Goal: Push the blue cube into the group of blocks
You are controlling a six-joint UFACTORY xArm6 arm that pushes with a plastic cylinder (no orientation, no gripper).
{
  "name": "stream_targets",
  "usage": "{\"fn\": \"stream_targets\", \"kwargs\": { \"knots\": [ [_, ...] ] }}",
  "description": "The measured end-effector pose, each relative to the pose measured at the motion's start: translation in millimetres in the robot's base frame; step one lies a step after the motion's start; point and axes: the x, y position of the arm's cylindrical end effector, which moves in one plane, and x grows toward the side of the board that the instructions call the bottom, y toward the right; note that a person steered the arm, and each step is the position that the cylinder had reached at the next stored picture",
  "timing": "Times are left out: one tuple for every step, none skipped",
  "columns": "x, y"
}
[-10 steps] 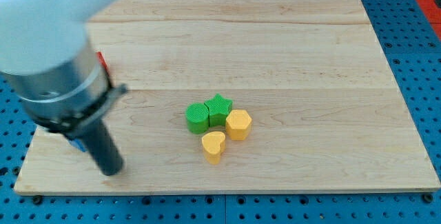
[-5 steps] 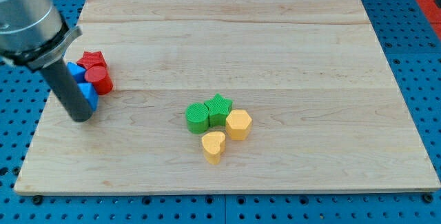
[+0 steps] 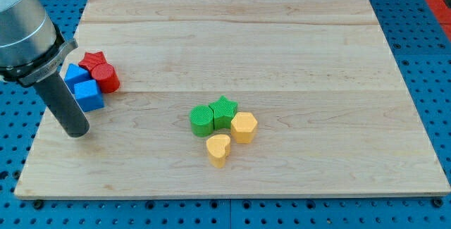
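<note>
Two blue blocks sat at the wooden board's [image 3: 296, 60] nine o'clock edge, the blue cube [image 3: 89, 96] lowest, touching a red cylinder [image 3: 108, 79] and red star [image 3: 93, 61]. My tip [image 3: 75, 132], holding nothing, had slid back to the cube's seven o'clock, leaving a push line up toward the red and blue blocks, not the green and yellow group [image 3: 223, 127].

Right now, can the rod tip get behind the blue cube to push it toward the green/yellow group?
Probably yes. My tip sits just below-left of the blue cube, with bare board between them. The red cylinder and another blue block touch the cube above, so they may get dragged along toward the green cylinder.
</note>
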Motion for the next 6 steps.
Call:
{"fn": "stream_targets", "kwargs": {
  "knots": [
    [1.3, -13.4],
    [1.4, -13.4],
    [1.9, -13.4],
    [2.0, -13.4],
    [3.0, -13.4],
    [3.1, -12.2]
  ]
}}
